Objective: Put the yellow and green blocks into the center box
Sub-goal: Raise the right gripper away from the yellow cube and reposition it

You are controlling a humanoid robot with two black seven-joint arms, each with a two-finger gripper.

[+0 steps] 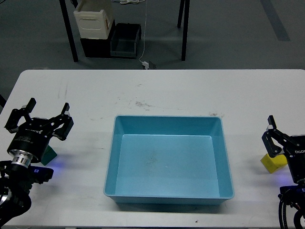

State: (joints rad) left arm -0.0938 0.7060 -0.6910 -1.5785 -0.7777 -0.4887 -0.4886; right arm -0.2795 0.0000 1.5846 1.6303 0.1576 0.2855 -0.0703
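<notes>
With the blue tray (169,191) bare, both of the 2 pincers look released, the left pincer (40,113) poised just above the green block (49,155) and the right pincer (270,133) just above the yellow block (271,163), apparently ready to descend.
</notes>
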